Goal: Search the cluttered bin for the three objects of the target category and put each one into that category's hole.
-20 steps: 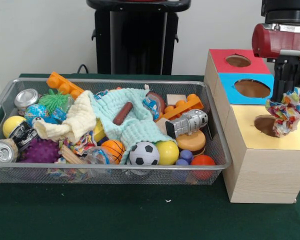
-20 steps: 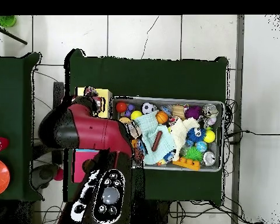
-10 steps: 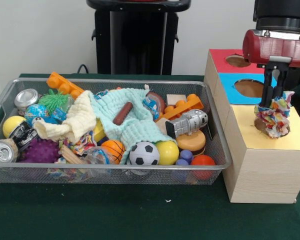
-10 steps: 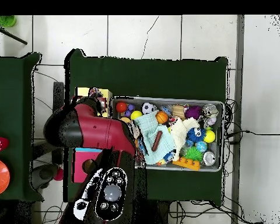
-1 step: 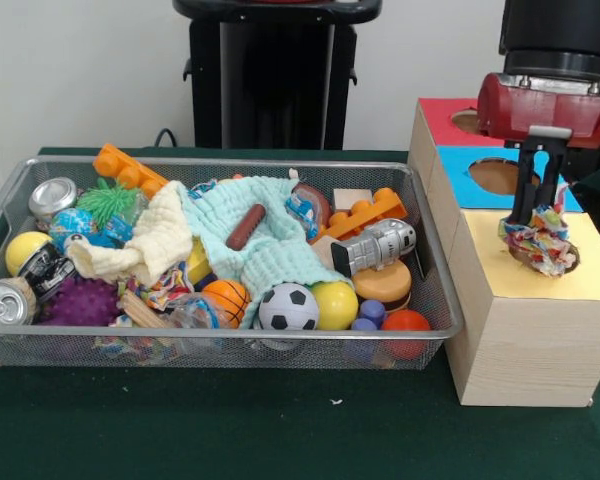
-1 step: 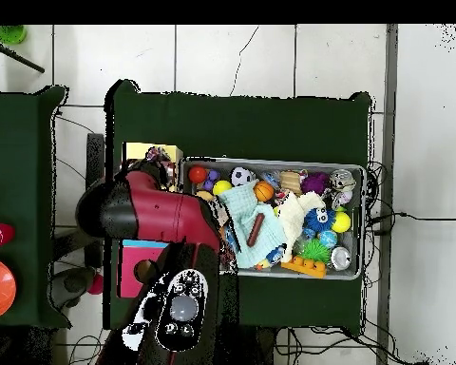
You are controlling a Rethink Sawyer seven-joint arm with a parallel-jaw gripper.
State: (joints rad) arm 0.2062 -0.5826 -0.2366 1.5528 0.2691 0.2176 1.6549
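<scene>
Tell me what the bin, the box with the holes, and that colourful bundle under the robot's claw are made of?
The bin looks like shiny metal wire mesh: you can see the toys through its sides. The box seems to be pale wood, its grain showing, with matte red, blue and yellow tops. The bundle looks like a crumpled multicoloured plastic wrapper, held by the gripper at the yellow hole.

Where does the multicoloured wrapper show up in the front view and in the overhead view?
Front view: the multicoloured wrapper sits at the right, at the hole in the yellow box top, under the gripper.
Overhead view: it shows left of centre, on the yellow box top, just above the red arm.
Shared landmark: the wire bin, beside the box in both views.
</scene>
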